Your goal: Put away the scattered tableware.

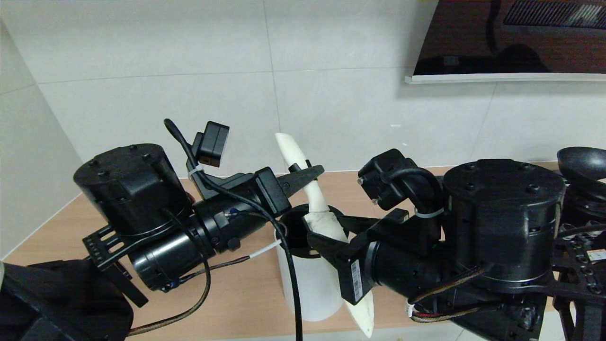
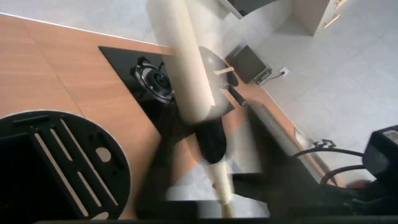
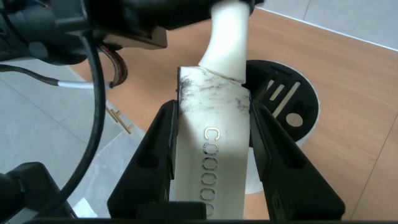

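Observation:
A cream-white knife stands nearly upright over a white utensil holder with a black slotted lid. My left gripper is shut on the knife's handle, high up; its fingers look blurred in the left wrist view. My right gripper is shut on the scuffed wide blade, with a finger pressed against each edge. The blade's lower tip hangs in front of the holder, outside it. The lid's slots show just behind the blade.
The holder stands on a wooden countertop against a tiled wall. A gas burner lies beyond the holder. A black rounded pan sits at the far right, and a dark range hood hangs above.

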Robot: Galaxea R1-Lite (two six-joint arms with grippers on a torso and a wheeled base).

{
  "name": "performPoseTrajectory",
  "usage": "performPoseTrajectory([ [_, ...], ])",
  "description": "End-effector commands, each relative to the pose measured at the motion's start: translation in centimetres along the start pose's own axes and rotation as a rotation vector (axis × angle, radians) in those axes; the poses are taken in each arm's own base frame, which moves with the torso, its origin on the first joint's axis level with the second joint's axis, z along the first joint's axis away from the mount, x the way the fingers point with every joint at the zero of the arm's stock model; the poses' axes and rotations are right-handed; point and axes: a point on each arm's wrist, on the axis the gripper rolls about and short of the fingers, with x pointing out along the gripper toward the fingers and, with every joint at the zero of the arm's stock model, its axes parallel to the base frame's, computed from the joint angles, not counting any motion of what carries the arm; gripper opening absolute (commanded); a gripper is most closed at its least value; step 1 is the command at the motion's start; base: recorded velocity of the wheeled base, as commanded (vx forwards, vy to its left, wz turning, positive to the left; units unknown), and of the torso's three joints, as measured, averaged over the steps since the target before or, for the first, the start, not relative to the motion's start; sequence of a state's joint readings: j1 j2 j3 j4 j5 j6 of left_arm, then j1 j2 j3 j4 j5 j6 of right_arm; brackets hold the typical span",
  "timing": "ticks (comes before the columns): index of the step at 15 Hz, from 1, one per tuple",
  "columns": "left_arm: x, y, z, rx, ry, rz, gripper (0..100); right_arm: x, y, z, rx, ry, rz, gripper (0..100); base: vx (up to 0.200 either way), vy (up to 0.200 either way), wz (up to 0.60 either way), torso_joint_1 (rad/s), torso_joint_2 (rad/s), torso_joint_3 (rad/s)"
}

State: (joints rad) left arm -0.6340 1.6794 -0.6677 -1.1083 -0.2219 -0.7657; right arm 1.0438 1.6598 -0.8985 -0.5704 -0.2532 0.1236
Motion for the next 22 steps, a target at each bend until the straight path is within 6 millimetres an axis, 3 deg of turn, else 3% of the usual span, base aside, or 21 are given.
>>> performPoseTrajectory([
  [1,0.0,0.0,0.0,0.0,0.0,0.002,0,0.0,0.0,0.1,0.002,-0.005,0.002,0,0.0,0.0,0.0,0.0,0.0,0.0],
  [11,-0.1,-0.1,0.0,0.002,-0.008,-0.014,0,0.0,-0.1,0.4,0.011,-0.045,-0.001,0,0.0,0.0,0.0,0.0,0.0,0.0],
  [12,-0.2,-0.2,0.1,0.005,-0.011,-0.019,0,0.0,-0.1,0.4,0.011,-0.045,-0.001,100,0.0,0.0,0.0,0.0,0.0,0.0],
  [19,-0.6,-1.7,1.2,0.063,-0.069,-0.04,0,-0.8,-0.9,1.3,0.025,-0.082,-0.024,100,0.0,0.0,0.0,0.0,0.0,0.0],
  [21,-1.2,-2.7,2.8,0.112,-0.133,0.003,0,-2.3,-2.8,3.1,0.044,-0.147,-0.07,100,0.0,0.0,0.0,0.0,0.0,0.0],
  [22,-1.5,-4.0,4.3,0.129,-0.181,0.05,0,-2.9,-5.0,4.2,0.058,-0.189,-0.131,100,0.0,0.0,0.0,0.0,0.0,0.0],
])
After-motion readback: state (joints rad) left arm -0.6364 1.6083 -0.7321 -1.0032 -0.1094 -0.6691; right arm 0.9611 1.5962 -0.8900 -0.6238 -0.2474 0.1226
